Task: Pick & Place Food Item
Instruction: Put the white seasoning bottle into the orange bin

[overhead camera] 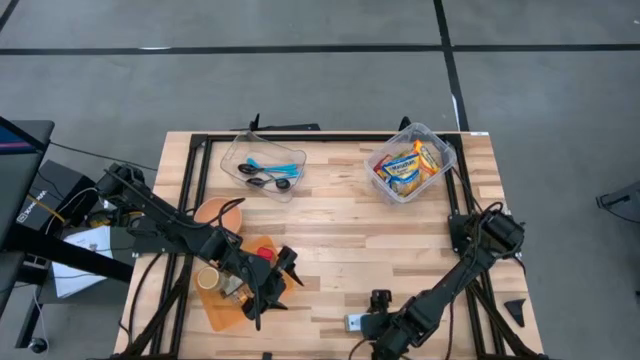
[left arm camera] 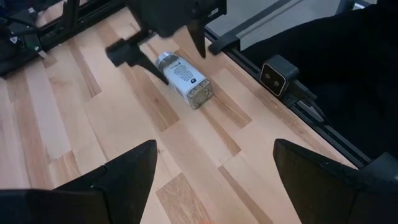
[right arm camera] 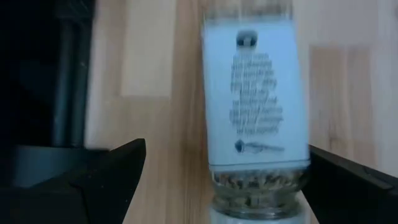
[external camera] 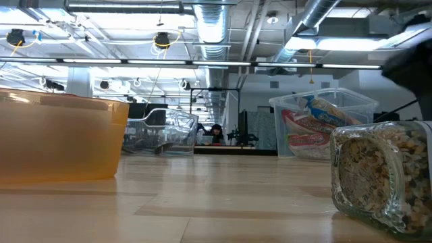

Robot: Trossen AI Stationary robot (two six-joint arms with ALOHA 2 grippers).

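A glass jar of seasoning (left arm camera: 185, 79) with a white label lies on its side on the wooden table, close to the near edge (overhead camera: 353, 322). My right gripper (right arm camera: 227, 149) hangs over it, pointing steeply down and open. Its dark fingers (left arm camera: 124, 51) stand on either side of the jar's capped end, apart from it. The low view shows the jar (external camera: 381, 174) at the right. My left gripper (overhead camera: 275, 290) hovers open over the orange bin's right end, with nothing between its fingers (left arm camera: 124, 180).
An orange bin (overhead camera: 225, 305) at the near left holds a yellow cup, a red piece and a small jar. An orange bowl (overhead camera: 218, 212) sits beyond it. At the back stand a clear tub of utensils (overhead camera: 265, 165) and a clear tub of snack packets (overhead camera: 410, 165).
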